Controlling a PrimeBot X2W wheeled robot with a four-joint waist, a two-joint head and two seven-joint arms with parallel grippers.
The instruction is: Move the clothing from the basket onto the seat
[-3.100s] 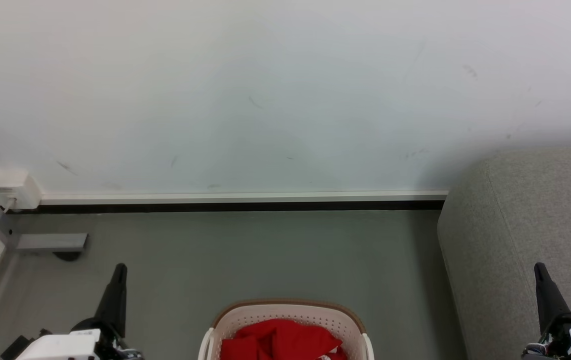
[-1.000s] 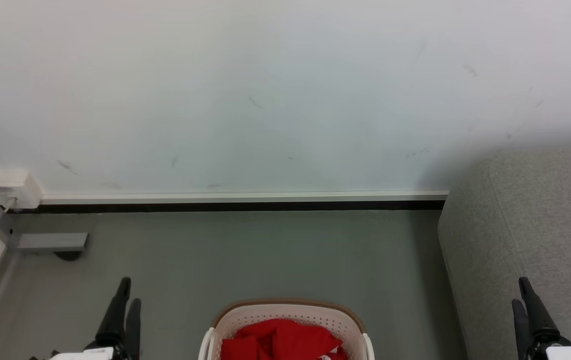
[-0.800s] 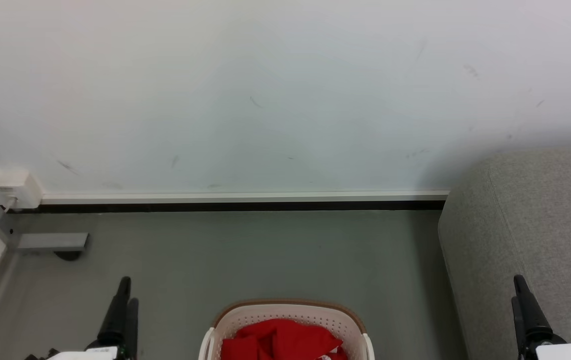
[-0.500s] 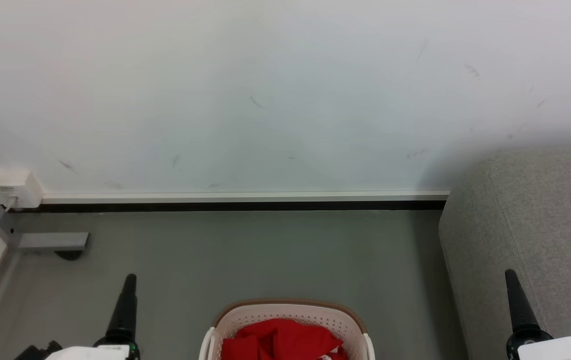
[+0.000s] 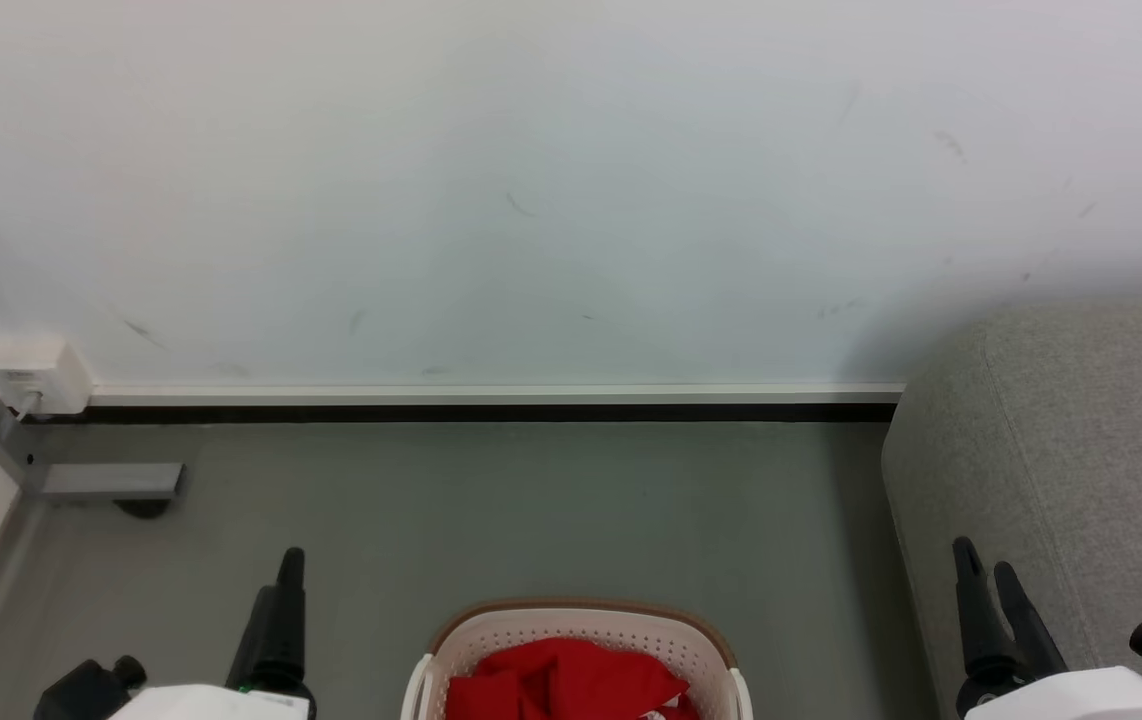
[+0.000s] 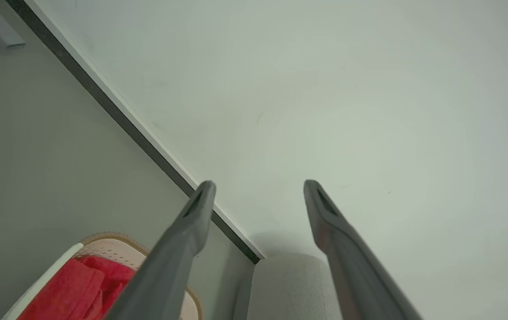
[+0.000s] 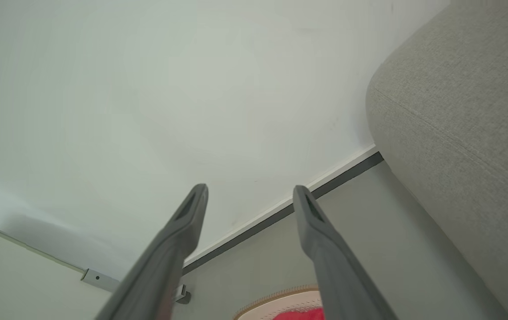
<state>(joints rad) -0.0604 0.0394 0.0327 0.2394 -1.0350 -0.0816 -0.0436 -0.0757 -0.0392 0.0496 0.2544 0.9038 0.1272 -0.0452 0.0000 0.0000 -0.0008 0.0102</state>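
A: How will the clothing [image 5: 561, 682] behave when it's lifted?

B: Soft and light, I'd judge. It's bright red fabric rumpled into folds, limp rather than stiff. It won't break, but it will drape and trail, and a loose end could catch on the rim.

A: Where would you take hold?

B: On a raised fold near the top of the heap, pinching a thick bunch of cloth. A single thin layer might slip out. I can't tell whether it's one garment or several, since the lower part of the heap is cut off.

A: Where does it lie?

B: Inside the basket [image 5: 586, 625], which stands on the floor [image 5: 531, 500]. Seen from the head, that is to the right of the left gripper [image 5: 281, 585] and to the left of the right gripper [image 5: 983, 558], and lower than both sets of fingertips.

A: Is either gripper on it?

B: No. Both have their fingers spread wide with nothing between them, clear of the fabric and pointing up toward the wall [image 5: 571, 200]. From the left wrist, the red heap sits below and left of that gripper's fingers.

A: And the seat?

B: The seat [image 5: 1081, 440] is near the right gripper, on its right side. It is well apart from the left gripper, with the basket in between.
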